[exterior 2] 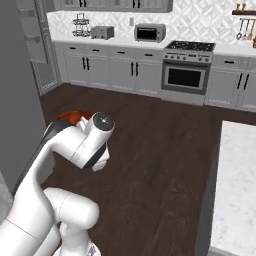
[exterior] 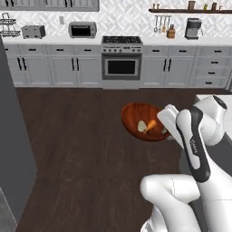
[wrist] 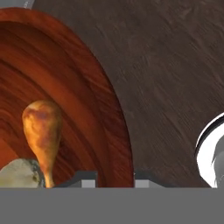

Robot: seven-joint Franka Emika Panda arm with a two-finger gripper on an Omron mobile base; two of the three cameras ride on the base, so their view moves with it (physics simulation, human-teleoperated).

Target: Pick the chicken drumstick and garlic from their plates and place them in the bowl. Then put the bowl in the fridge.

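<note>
Claw (wrist: 114, 178) is gripping the rim of the bowl (exterior: 136, 118), jaws drawn narrow on either side of the wooden edge; in the hand view the two dark finger tips (wrist: 85, 179) are straddling that rim at the bottom of the frame. The bowl is hanging in the air over the dark wood floor (exterior: 77, 149), carried out in front of the arm, well apart from the cabinets along the back wall.

Inside the bowl, the chicken drumstick (wrist: 42, 131) is lying with its thick end up the glossy slope and its thin bone end pointing toward the claw. The garlic (wrist: 19, 173) is sitting just beside the bone end, appearing to touch it. From the left base view both are showing as a pale lump and an orange one together near the bowl's middle.

In the right base view the arm is covering most of the bowl, leaving a reddish sliver of rim showing behind the wrist. The fridge (exterior: 13, 149) is standing as a tall dark grey slab at the left edge of the left base view, plain side toward the camera. A pale marble worktop (exterior 2: 240, 190) is running along the right of the right base view.
</note>
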